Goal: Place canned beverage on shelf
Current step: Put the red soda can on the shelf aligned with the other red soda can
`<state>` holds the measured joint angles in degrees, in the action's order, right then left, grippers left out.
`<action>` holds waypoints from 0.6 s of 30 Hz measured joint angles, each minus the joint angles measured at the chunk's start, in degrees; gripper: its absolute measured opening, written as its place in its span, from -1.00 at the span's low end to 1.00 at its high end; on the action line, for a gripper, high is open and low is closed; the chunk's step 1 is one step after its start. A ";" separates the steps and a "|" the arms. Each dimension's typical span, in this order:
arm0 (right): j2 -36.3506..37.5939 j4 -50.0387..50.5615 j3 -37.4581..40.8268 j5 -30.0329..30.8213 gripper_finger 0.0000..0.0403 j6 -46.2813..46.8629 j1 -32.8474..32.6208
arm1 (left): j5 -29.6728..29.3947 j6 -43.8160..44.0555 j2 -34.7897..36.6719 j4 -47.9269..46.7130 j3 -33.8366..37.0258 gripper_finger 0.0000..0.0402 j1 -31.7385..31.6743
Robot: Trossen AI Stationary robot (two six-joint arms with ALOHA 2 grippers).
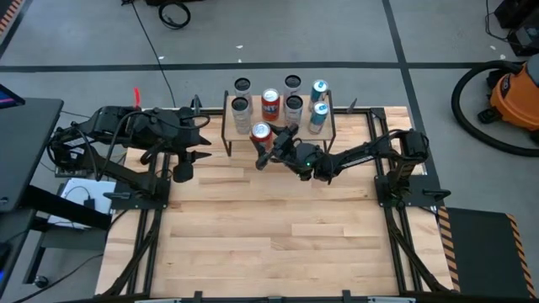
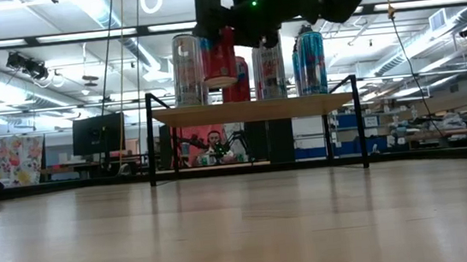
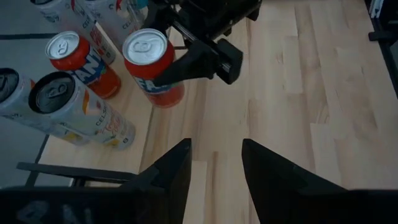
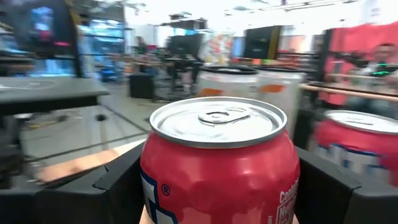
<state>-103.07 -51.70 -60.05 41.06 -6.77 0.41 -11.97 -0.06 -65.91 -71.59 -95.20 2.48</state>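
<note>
A red can [image 1: 261, 132] is held by my right gripper [image 1: 269, 145] at the near-left part of the low shelf [image 2: 249, 110]. The shelf has a light wooden board and black legs, and stands at the table's far edge. In the low view the red can [image 2: 218, 59] hangs a little above the board. Several other cans stand upright on the shelf: silver ones [image 1: 241, 105], a red one [image 1: 270, 101] and blue ones [image 1: 318, 116]. My left gripper [image 3: 217, 162] is open and empty, left of the shelf [image 1: 206, 145], pointing toward the held can. My right gripper pinches the red can's side wall [image 3: 163, 73] between its two fingers, about mid-height, below the rim. The fingers [image 3: 199, 59] lie level and come from the table's right side. The can is upright, top up, and its base hangs clear of the shelf board.
The standing cans [image 3: 74, 106] crowd the shelf's far rows just behind the held can. The wooden tabletop [image 1: 269, 227] stretches toward the near edge. An orange vacuum [image 1: 514, 93] stands on the floor at the far right. A person shows far behind the shelf [image 2: 215, 141].
</note>
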 joint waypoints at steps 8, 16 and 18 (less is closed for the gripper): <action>0.00 -0.09 0.00 3.07 0.57 2.76 1.43 | 0.00 -0.75 0.00 0.06 0.00 -0.25 0.00; 0.00 0.82 0.00 5.65 0.57 3.56 1.33 | 0.00 0.81 0.00 0.22 0.00 -0.25 0.00; 0.00 0.76 0.00 5.84 0.57 3.57 1.34 | 0.00 0.93 0.00 0.22 0.00 -0.25 0.00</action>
<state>-103.07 -50.94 -60.05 46.89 -3.20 1.75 -11.97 0.86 -65.91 -71.37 -95.20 2.48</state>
